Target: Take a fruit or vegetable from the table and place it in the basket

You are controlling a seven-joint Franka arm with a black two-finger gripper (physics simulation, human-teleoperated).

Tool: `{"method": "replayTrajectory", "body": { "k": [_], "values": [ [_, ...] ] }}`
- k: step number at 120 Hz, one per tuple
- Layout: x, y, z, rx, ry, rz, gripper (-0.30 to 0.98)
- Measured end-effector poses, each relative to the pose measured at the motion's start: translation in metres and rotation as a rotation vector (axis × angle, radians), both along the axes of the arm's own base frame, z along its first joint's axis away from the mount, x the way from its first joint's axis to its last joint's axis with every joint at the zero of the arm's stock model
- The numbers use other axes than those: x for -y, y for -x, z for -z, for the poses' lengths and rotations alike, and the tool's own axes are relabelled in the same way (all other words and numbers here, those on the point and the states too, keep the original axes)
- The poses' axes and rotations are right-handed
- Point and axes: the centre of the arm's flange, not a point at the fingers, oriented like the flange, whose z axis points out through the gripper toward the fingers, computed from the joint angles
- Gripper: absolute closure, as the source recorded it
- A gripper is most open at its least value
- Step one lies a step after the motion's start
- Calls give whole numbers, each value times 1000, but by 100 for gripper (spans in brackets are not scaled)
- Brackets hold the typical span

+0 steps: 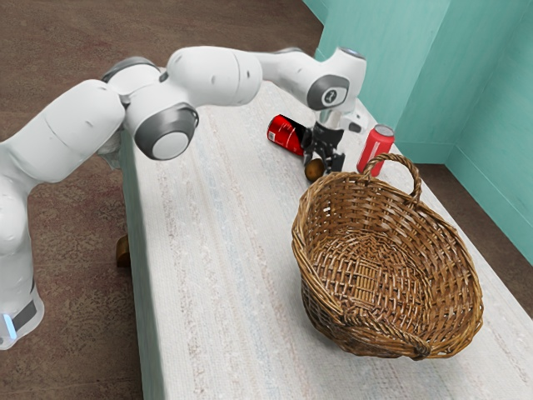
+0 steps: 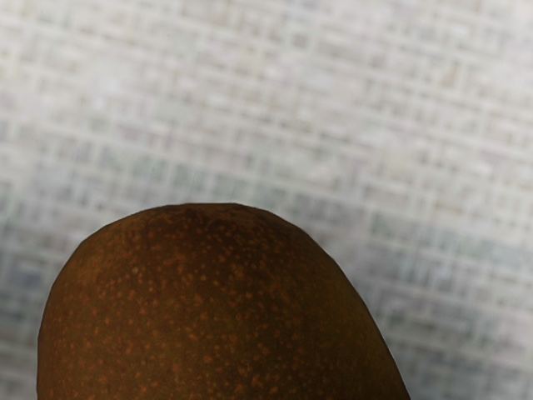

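Note:
Low over the table, behind the basket's rim, is my black gripper [image 1: 324, 158] in the exterior view. A brown, rounded fruit or vegetable [image 1: 314, 170] is right at its lower end, partly hidden by it; whether it is gripped I cannot tell. In the wrist view the same brown item [image 2: 216, 308], speckled with orange dots, lies large and close under the hand, with pale woven cloth beyond it. The brown wicker basket [image 1: 309, 279] stands upright on the table, its open top facing up, close to the gripper.
A red can [image 1: 286, 134] lies on its side by the gripper, toward the exterior view's left. Another red can [image 1: 376, 151] stands upright behind the basket's arched handle [image 1: 416, 179]. The table [image 1: 216, 275] has a pale cloth. Teal walls [image 1: 491, 125] rise beyond it.

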Motion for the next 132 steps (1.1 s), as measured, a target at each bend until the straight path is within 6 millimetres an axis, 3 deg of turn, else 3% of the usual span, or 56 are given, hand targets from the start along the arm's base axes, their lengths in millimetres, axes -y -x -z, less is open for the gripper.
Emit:
{"method": "replayTrajectory", "body": {
  "k": [15,29,47,53,79,93,109,118,132],
  "values": [
    [-1,-1,4,-1,6,-3,27],
    [0,-2,4,7,3,-4,39],
    [0,-1,-9,30,-6,-6,41],
    [1,1,-27,53,-10,-5,44],
    [15,28,-141,192,-20,12,41],
    [41,47,-209,268,-58,45,40],
    [85,68,-270,344,-97,107,41],
    [126,75,-299,383,-131,160,41],
    [191,78,-313,408,-137,254,41]
  ]
}}
